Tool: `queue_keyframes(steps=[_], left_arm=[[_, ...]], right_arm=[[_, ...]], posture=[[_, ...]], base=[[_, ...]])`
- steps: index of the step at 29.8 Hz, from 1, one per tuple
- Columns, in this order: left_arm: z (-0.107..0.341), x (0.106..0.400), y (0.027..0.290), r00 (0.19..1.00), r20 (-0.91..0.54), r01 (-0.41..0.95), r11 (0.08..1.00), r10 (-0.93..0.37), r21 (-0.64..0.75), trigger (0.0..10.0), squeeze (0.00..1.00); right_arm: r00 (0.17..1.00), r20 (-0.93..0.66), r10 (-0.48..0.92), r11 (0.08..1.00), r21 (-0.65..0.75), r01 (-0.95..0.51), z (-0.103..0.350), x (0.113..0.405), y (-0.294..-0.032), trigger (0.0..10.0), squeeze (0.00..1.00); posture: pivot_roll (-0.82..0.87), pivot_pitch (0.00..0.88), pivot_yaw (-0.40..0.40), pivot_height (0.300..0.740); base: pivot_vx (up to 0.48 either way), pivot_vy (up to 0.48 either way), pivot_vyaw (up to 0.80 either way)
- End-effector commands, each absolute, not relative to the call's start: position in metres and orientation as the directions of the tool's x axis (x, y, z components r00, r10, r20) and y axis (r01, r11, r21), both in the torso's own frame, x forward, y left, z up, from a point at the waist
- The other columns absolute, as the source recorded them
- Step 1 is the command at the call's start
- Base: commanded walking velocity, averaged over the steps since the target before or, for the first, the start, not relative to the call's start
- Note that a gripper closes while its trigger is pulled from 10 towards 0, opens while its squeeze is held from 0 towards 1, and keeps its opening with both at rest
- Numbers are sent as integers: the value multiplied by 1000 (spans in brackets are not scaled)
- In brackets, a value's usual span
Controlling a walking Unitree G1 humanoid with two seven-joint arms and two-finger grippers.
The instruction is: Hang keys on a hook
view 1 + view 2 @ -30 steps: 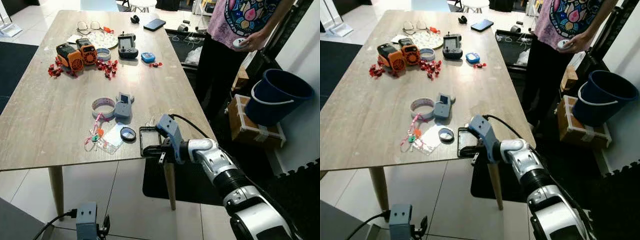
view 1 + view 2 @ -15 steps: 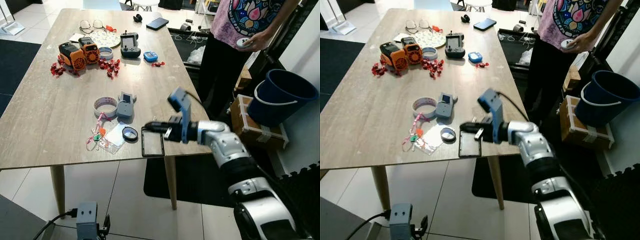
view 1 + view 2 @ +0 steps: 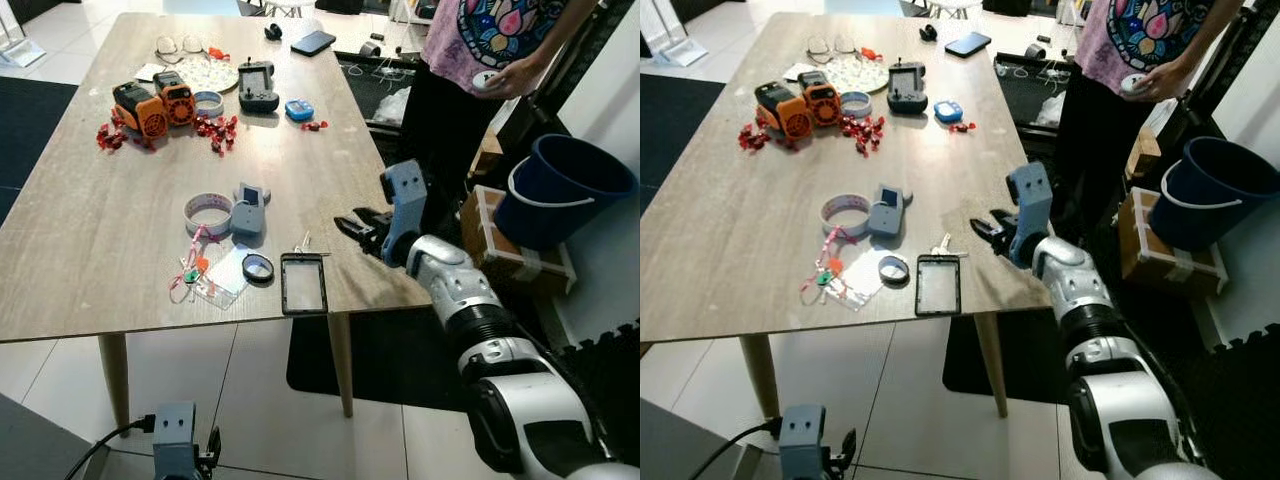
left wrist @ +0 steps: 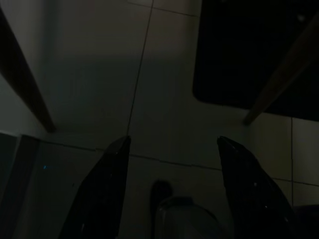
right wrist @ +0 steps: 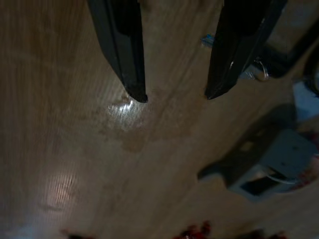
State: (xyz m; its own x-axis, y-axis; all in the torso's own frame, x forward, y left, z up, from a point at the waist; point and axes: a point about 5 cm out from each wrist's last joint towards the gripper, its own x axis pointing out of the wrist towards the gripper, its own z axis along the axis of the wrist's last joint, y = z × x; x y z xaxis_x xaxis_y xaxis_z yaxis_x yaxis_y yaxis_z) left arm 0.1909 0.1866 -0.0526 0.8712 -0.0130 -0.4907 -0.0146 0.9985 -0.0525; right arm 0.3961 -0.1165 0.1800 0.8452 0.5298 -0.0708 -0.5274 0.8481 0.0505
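Note:
A small silver key (image 3: 301, 243) lies flat on the wooden table (image 3: 90, 230), just beyond the top edge of a black phone (image 3: 303, 283). My right gripper (image 3: 348, 224) hovers low over the table a little to the right of the key, open, with nothing between its fingers. In the right wrist view the gripper (image 5: 177, 97) points at bare wood, and the key (image 5: 259, 69) lies off to one side. A grey hook-like block (image 3: 247, 212) stands left of the key. My left gripper (image 4: 173, 142) hangs open over the floor.
A pink lanyard with tags (image 3: 192, 270), a tape roll (image 3: 207, 212) and a round lens (image 3: 257, 267) lie left of the phone. Orange devices and red bits sit at the far end. A person (image 3: 480, 60), a blue bucket (image 3: 560, 190) and a box (image 3: 510, 250) are on the right.
My right gripper has lifted from the table's front edge by the phone and swung right and further in. The key and phone have stayed where they were.

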Motion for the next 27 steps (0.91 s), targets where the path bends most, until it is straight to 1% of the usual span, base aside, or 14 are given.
queue_keyframes(steps=[1, 2, 5, 9, 10, 13, 18, 20, 27], left_arm=[[-57, 184, 189, 857, -516, 0, 999, -19, -36, 10000, 0], [-57, 184, 189, 857, -516, 0, 999, -19, -36, 10000, 0], [-57, 183, 189, 856, -517, 0, 999, -18, -34, 10000, 0], [-57, 183, 189, 856, -516, -3, 999, -15, -34, 10000, 0], [-57, 183, 188, 857, -515, -6, 999, -12, -34, 10000, 0], [-57, 183, 188, 858, -514, -8, 999, -11, -34, 10000, 0], [-57, 183, 188, 858, -514, -13, 999, -6, -35, 10000, 0], [-57, 182, 188, 858, -514, -18, 999, -3, -36, 10000, 0], [-58, 180, 187, 858, -514, -25, 999, 0, -42, 10000, 0]], right_arm=[[863, -70, 501, 865, 73, -496, 175, 397, -116, 10000, 0], [863, -70, 501, 865, 73, -496, 175, 397, -116, 10000, 0], [867, -69, 494, 867, 117, -485, 171, 398, -105, 10000, 0], [863, -68, 500, 864, 107, -492, 169, 398, -97, 10000, 0], [862, -56, 504, 861, 103, -498, 169, 398, -91, 10000, 0], [858, -42, 511, 857, 106, -505, 170, 397, -87, 10000, 0], [816, -11, 578, 811, 124, -572, 172, 395, -72, 10000, 0], [782, -34, 622, 780, 102, -617, 167, 391, -64, 10000, 0], [735, -94, 672, 741, 78, -667, 154, 384, -55, 10000, 0]], posture=[[69, 140, -50, 740], [69, 140, -50, 740], [71, 139, -52, 740], [73, 143, -54, 740], [75, 147, -55, 740], [74, 150, -57, 740], [75, 156, -64, 740], [77, 156, -70, 740], [76, 157, -75, 740]], base=[[0, 0, 0], [0, 0, 0], [0, 0, 0], [0, 0, 0], [0, 0, 0], [0, 0, 0], [0, 0, 0], [0, 0, 0], [0, 0, 0]])
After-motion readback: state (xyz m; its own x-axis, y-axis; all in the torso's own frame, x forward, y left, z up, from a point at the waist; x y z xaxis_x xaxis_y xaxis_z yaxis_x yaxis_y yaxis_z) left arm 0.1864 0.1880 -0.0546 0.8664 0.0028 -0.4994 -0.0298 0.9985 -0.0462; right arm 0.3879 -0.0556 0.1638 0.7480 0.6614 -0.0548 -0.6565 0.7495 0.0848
